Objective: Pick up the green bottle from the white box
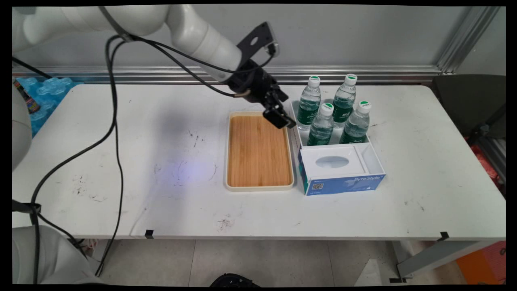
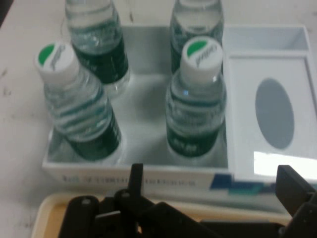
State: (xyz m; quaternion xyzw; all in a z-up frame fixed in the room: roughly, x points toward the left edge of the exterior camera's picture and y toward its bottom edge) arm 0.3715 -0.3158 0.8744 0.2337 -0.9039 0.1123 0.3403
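Gripper (image 1: 281,117) open, empty, hovers over tray (image 1: 259,186) far right corner, beside box (image 1: 343,184) of four water bottles (image 1: 322,124) mid-worktop (image 1: 121,161). Bottles look light, smooth, slippery; grip at body.

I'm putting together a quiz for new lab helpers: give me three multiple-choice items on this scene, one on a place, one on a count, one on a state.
1. Where does the gripper hover?
A. over the tray's far right corner, beside the bottles
B. above the tissue box
C. off the table's left end

2. How many water bottles stand in the white organizer?
A. two
B. four
C. six

3. What lies on the bamboo tray?
A. a bottle
B. a tissue
C. nothing

Answers: 1 A, the main view shows it at that corner; 2 B, four green-labelled bottles show; 3 C, its wood surface is bare.
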